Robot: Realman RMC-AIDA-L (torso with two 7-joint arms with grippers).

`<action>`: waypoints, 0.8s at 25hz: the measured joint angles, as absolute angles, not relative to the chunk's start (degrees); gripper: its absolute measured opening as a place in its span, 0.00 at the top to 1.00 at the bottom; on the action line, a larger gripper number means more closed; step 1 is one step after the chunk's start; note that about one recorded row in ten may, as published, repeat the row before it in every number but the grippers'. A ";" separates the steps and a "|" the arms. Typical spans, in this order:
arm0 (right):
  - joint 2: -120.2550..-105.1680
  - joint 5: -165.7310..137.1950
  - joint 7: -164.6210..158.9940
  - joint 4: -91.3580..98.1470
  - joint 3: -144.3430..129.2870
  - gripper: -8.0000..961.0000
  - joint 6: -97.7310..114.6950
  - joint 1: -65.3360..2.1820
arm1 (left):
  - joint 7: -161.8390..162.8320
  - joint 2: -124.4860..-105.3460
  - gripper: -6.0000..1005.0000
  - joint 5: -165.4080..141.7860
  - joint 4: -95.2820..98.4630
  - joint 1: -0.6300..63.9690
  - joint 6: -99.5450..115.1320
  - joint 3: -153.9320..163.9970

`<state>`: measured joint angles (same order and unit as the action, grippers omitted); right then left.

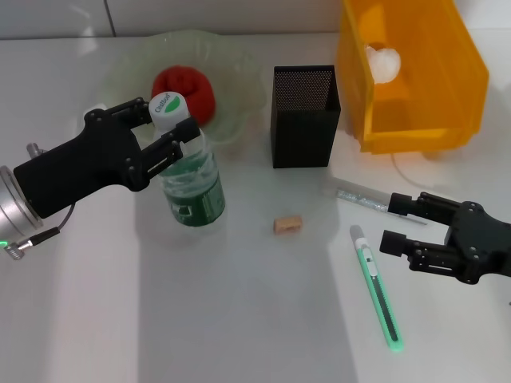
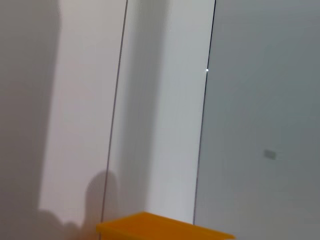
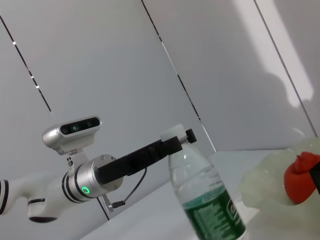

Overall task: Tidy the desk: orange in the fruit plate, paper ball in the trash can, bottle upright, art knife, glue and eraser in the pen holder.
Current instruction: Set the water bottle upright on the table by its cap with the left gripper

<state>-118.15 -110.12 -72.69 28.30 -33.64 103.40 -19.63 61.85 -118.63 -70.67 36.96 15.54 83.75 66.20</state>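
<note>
- While the bottle [image 1: 190, 171] stands upright at the left, near the fruit plate [image 1: 239, 72], the left gripper [image 1: 165, 130] pinches its neck.
- Smooth, part-filled plastic looks slippery, so that neck hold suits it.
- Right gripper [image 1: 397, 223] hovers open beside the art knife [image 1: 375, 287].

My left gripper [image 1: 166, 132] covers the neck of the bottle [image 1: 192, 188], which hides part of the fruit plate [image 1: 239, 88] behind it. Right of the bottle, the trash can [image 1: 415, 120] and my right gripper [image 1: 397, 223] run past the picture's edge.
</note>
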 joint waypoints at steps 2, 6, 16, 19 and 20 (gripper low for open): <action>-118.20 -110.12 -72.66 28.29 -33.42 0.17 103.41 -19.64 | 59.02 -118.69 0.56 -69.13 35.61 15.80 83.78 66.19; -118.52 -110.12 -72.11 28.23 -32.96 0.17 103.41 -19.67 | 50.09 -118.77 0.55 -63.77 29.63 17.28 83.85 66.16; -118.92 -110.12 -71.28 28.15 -32.87 0.17 102.83 -19.70 | 38.33 -118.94 0.54 -57.30 22.12 18.36 83.89 66.23; -118.92 -110.12 -71.28 28.13 -32.87 0.17 102.75 -19.81 | 38.10 -118.83 0.54 -57.24 21.10 18.56 83.91 66.13; -118.92 -110.12 -71.28 28.13 -32.87 0.17 102.74 -19.87 | 38.06 -118.82 0.53 -57.22 21.04 18.53 83.91 66.13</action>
<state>-118.92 -110.12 -71.28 28.12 -32.87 102.74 -19.87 38.06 -118.82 -57.22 21.04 18.53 83.91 66.13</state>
